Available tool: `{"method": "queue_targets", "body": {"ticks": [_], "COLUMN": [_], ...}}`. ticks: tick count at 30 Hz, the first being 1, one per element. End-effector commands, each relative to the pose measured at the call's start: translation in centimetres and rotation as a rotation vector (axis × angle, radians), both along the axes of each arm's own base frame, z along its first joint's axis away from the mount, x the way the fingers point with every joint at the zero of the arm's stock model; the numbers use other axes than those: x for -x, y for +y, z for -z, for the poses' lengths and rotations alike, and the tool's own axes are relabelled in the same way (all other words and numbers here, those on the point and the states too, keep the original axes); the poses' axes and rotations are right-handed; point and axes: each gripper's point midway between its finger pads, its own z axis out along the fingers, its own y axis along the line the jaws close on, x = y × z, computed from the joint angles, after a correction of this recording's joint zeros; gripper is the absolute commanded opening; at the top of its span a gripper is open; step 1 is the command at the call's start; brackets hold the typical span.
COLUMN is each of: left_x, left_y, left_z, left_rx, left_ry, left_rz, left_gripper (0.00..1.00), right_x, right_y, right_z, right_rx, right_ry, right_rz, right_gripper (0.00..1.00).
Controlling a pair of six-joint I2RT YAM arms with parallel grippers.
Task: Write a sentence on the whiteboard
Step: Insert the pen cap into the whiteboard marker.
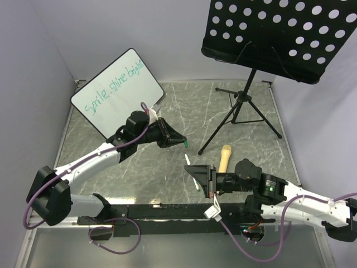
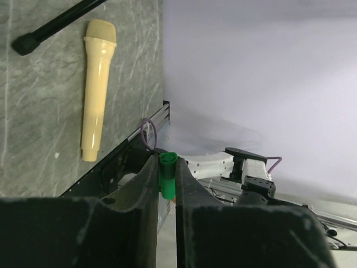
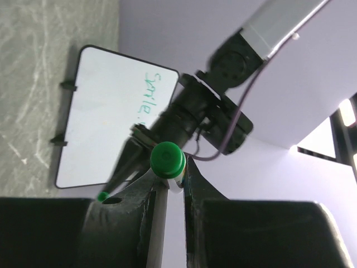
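My tool (image 3: 169, 172) is clamped on a white marker (image 3: 167, 157), its round green end facing me between the two dark fingers. Past it the whiteboard (image 3: 100, 123) sits on the grey marbled bench (image 3: 39, 67). The left arm (image 3: 223, 67) partly hides the board's teal sentence (image 3: 149, 92). The left tool (image 3: 109, 190) has a small green piece (image 3: 102, 196) at its tip.

We find open surface (image 1: 184, 103) between the whiteboard (image 1: 117, 92), propped in the far left corner, and the music stand (image 1: 281, 36), whose tripod legs splay on the right. The microphone (image 1: 224, 158) lies just beside the nearest leg (narrowing that lane). Mid-surface, the left tool (image 1: 183, 143), clamped on a green cap (image 2: 167, 170), and the right tool (image 1: 192, 173), gripping a marker (image 3: 167, 159), crowd each other.
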Motion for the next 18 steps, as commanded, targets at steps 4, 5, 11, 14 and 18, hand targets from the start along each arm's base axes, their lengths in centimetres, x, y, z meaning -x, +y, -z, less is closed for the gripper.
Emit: {"method": "queue_targets", "body": {"ticks": [4, 5, 11, 14, 18], "left_x": [-0.3, -0.2, -0.1, 0.3, 0.6], "left_y": [1.2, 1.1, 1.6, 1.5, 1.9], "left_z": [-3.2, -3.6, -5.4, -6.1, -6.3], "left_rx": [0.116, 0.135, 0.181, 0.207, 0.209], "left_ry": [-0.081, -0.09, -0.114, -0.114, -0.116], "left_rz": [-0.102, -0.101, -0.113, -0.097, -0.106], "left_gripper": [0.01, 0.01, 0.01, 0.01, 0.01], "right_x": [-0.3, -0.3, -0.7, -1.1, -1.5], "right_y": [0.8, 0.9, 1.1, 1.3, 1.4], "right_z": [-1.5, -1.4, -0.2, 0.0, 0.0], "right_rx": [-0.065, -0.061, -0.029, -0.028, -0.022], "right_ry": [-0.031, -0.026, 0.01, 0.006, 0.017], "right_rz": [0.004, 0.006, 0.022, 0.037, 0.057], "right_gripper": [0.0, 0.0, 0.0, 0.0, 0.0]}}
